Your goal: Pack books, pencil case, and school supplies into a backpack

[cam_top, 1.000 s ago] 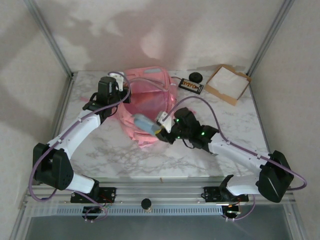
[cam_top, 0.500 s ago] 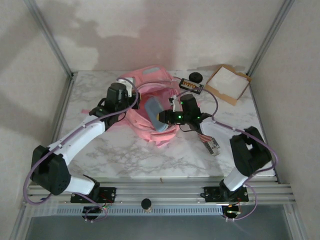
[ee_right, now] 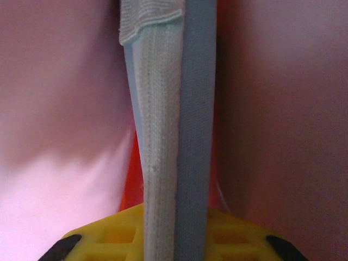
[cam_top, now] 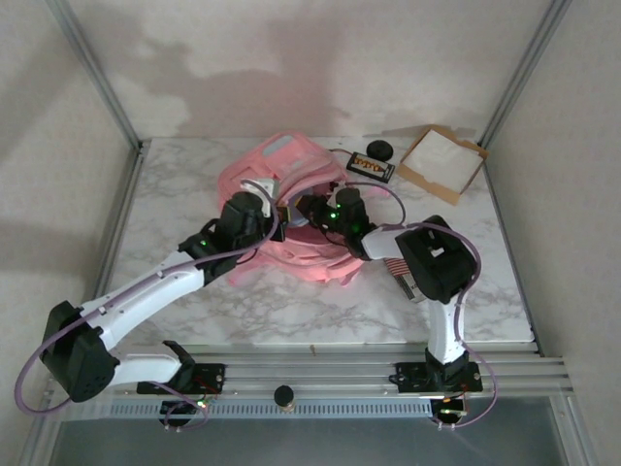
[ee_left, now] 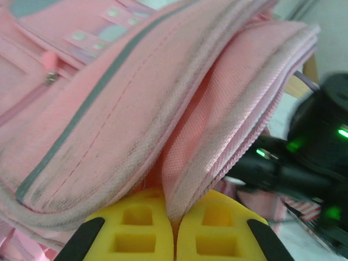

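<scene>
Pinching backpack (ee_left: 109,109) edge — left claw (ee_left: 174,234), tightly

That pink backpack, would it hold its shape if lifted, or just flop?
Probably flop: the backpack lies slumped and creased on the table, and its edge folds thin between the left hand's fingers. Its coarse weave likely resists slipping. Lying flat, it seems unlikely to roll or tip.

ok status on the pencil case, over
Left gripper shut on the backpack at its opening edge. Right gripper shut on the pencil case, inside the pink lining. Flag-striped pack on the table, not yet packed.
</scene>
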